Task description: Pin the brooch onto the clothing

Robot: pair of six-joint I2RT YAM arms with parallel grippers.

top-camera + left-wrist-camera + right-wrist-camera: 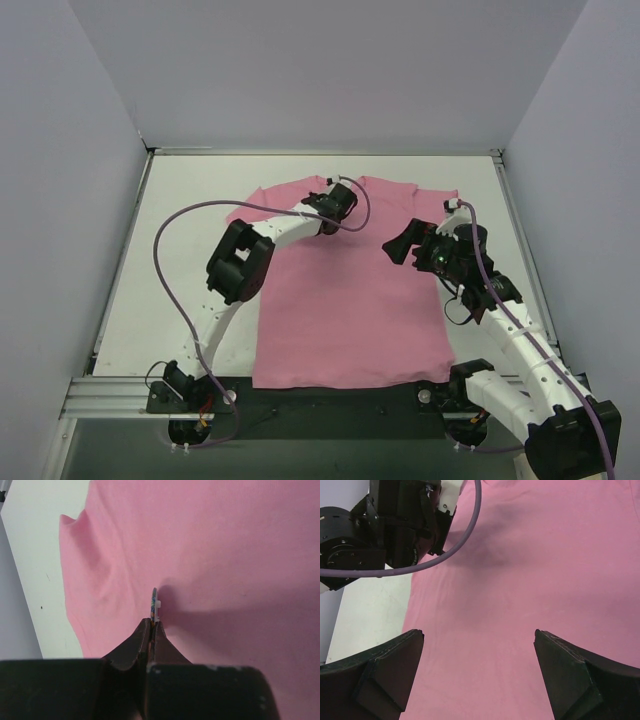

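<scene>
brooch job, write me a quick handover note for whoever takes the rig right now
Left pincer: shut on the brooch, held edge-on at its tips, right at the T-shirt near the collar.
Right pincer: open, empty, hovering above the T-shirt.
T-shirt: spread flat on the table.
Done: brooch picked up and brought to the fabric.
Left: fasten it and release. Whether the pin has caught cannot be told.
</scene>
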